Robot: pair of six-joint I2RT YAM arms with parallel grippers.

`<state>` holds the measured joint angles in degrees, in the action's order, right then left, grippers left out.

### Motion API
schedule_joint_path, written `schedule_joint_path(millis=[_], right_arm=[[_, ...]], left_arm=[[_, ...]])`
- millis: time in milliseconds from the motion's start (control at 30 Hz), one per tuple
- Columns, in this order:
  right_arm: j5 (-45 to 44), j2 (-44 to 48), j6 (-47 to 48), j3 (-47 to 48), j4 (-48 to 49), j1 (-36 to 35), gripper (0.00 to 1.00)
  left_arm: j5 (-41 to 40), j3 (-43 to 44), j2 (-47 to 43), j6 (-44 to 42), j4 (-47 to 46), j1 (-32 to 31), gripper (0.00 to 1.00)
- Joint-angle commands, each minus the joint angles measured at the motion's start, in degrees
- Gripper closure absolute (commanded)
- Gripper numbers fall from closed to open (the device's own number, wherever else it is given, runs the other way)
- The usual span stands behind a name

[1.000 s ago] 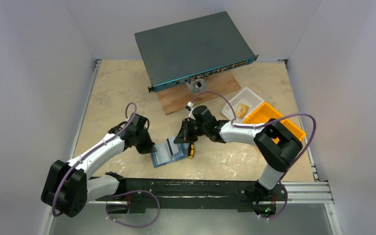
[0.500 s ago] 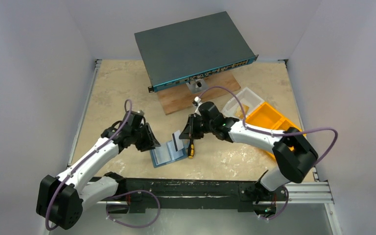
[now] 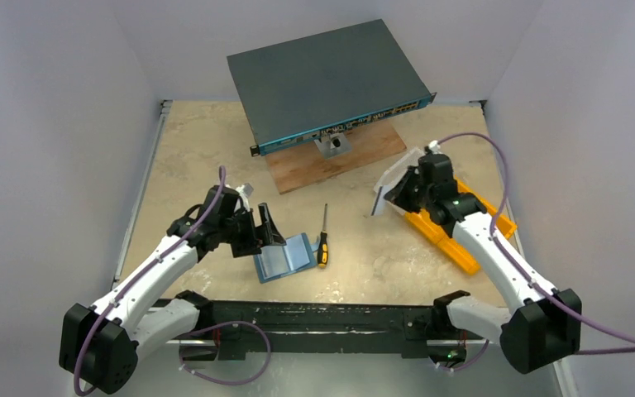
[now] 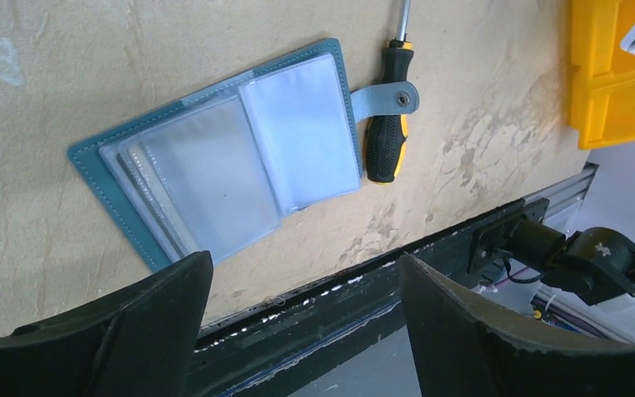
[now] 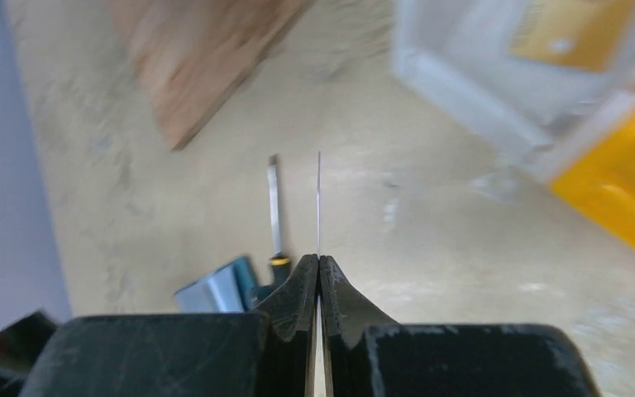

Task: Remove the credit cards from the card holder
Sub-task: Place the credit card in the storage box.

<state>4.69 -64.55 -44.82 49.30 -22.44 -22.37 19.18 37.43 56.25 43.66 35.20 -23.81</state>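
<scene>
The teal-blue card holder (image 3: 285,257) lies open on the table, its clear slotted sleeves (image 4: 223,165) facing up. My left gripper (image 3: 266,231) hovers just left of it, open, with nothing between the fingers (image 4: 304,263). My right gripper (image 3: 395,198) is off to the right, above the table by the trays. It is shut on a pale credit card (image 3: 382,199), which the right wrist view shows edge-on as a thin line (image 5: 319,207) rising from the closed fingertips (image 5: 320,260). No other card can be made out in the sleeves.
A yellow-and-black screwdriver (image 3: 323,240) lies right beside the holder. A yellow bin (image 3: 455,233) and a white tray (image 3: 400,169) sit at the right. A wooden board (image 3: 331,162) and a large dark network switch (image 3: 327,78) stand at the back.
My left gripper let go of the holder's left edge and opened wide. My right gripper pulled a card out of the holder and carried it right, toward the trays.
</scene>
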Motion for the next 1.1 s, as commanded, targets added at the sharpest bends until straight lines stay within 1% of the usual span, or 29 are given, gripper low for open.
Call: schedule_joint_path(millis=[0,67,200,300,400,500,667,867,900,1033,1067], right_arm=[[-9.7,2.6,5.6,4.0,-12.0,8.9,1.0],[-12.8,2.4,7.0,5.3,-14.2,14.4,1.0],[-15.5,1.0,9.1,6.5,-15.0,21.8,1.0],[-14.7,-0.2,10.1,6.9,-13.0,27.5,1.0],[-13.5,-3.0,10.8,7.4,-11.1,30.4,1.0],[-11.5,-5.6,10.9,7.3,-8.5,32.0,1.0],[-9.7,-10.3,10.2,6.2,-4.5,32.4,1.0],[-8.2,-14.0,9.8,6.1,-2.2,32.7,1.0],[-8.1,-14.4,9.9,6.4,-2.5,32.6,0.98],[-8.5,-14.3,10.8,7.4,-3.6,32.6,0.85],[-8.4,-14.0,11.2,7.6,-4.0,32.6,0.83]], left_arm=[[4.0,1.5,0.8,-2.4,-3.4,-0.3,0.16],[4.9,1.4,1.5,-2.8,-3.6,-0.3,0.16],[4.8,1.4,1.1,-3.6,-3.1,-0.2,0.16],[5.0,1.2,1.0,-3.8,-3.2,-0.2,0.16],[5.2,0.9,0.9,-3.8,-3.3,-0.3,0.16],[5.3,0.7,0.5,-3.8,-3.4,-0.3,0.16],[5.3,0.7,0.4,-3.9,-3.5,-0.2,0.16],[5.2,0.6,0.7,-4.2,-3.0,-0.3,0.16],[5.1,0.6,0.7,-4.2,-3.0,-0.3,0.16],[4.7,0.4,0.4,-4.2,-2.8,-0.3,0.16],[4.6,0.3,0.5,-4.2,-2.7,-0.3,0.16]])
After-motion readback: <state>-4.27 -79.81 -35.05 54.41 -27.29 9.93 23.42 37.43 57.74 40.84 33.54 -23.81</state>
